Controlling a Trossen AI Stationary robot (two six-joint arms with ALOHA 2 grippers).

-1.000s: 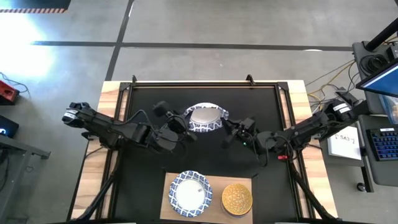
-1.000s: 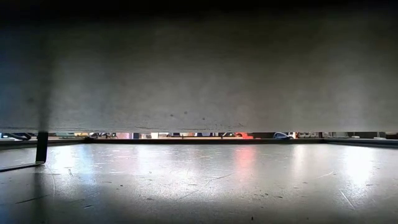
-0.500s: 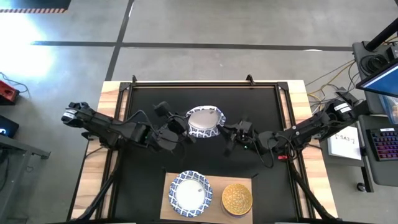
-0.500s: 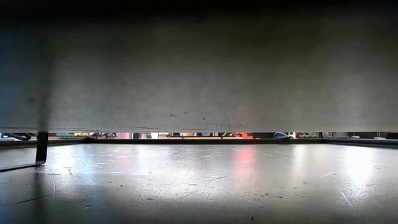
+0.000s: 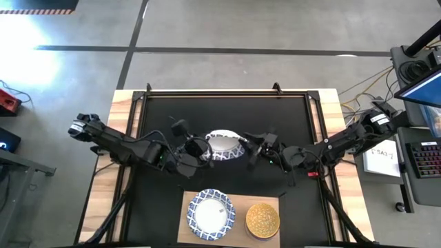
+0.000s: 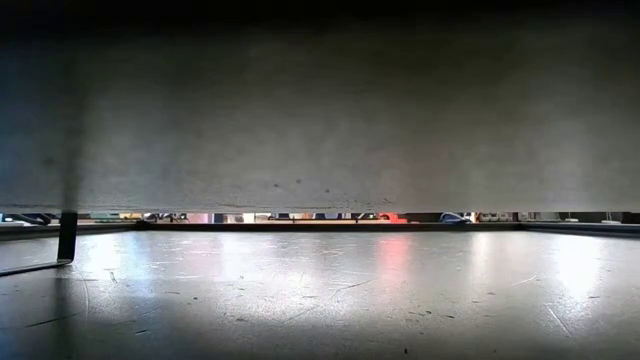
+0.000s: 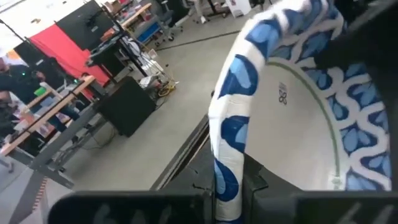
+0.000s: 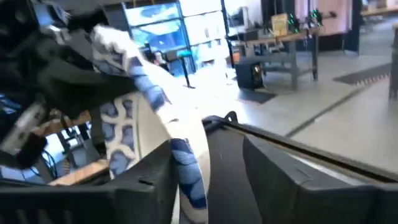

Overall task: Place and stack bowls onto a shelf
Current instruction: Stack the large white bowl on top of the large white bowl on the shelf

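Note:
A white bowl with a blue patterned rim point(image 5: 224, 143) hangs over the middle of the black mat, tipped steeply on edge. My left gripper point(image 5: 201, 149) is shut on its left rim. The left wrist view shows the bowl's point(image 7: 298, 112) inside and white bottom. My right gripper point(image 5: 249, 146) is open at the bowl's right side. In the right wrist view its fingers stand on either side of the rim point(image 8: 186, 165). The light-wood shelf point(image 5: 234, 200) lies at the near edge. A second blue-rimmed bowl point(image 5: 211, 213) and a yellow-gold bowl point(image 5: 262, 220) rest on it. My left gripper pinches the bowl's rim point(image 7: 225, 177) between its two fingers, one on the inner wall and one on the outer. It comes in about level from the table's left. The bowl is tipped steeply and lifted clear of the mat. My right gripper has the opposite rim between its spread fingers; whether a finger touches it I cannot tell.
The black mat point(image 5: 165, 110) is framed by a dark rail and the wooden table edges point(image 5: 120, 103). A desk with a keyboard point(image 5: 424, 162) and papers stands beyond the right edge. The low view shows only a grey surface close overhead and bare tabletop point(image 6: 320, 290).
The bowl has moved toward the table's near edge and tipped further onto its edge. Both grippers have moved with it toward the near edge, staying at its two sides.

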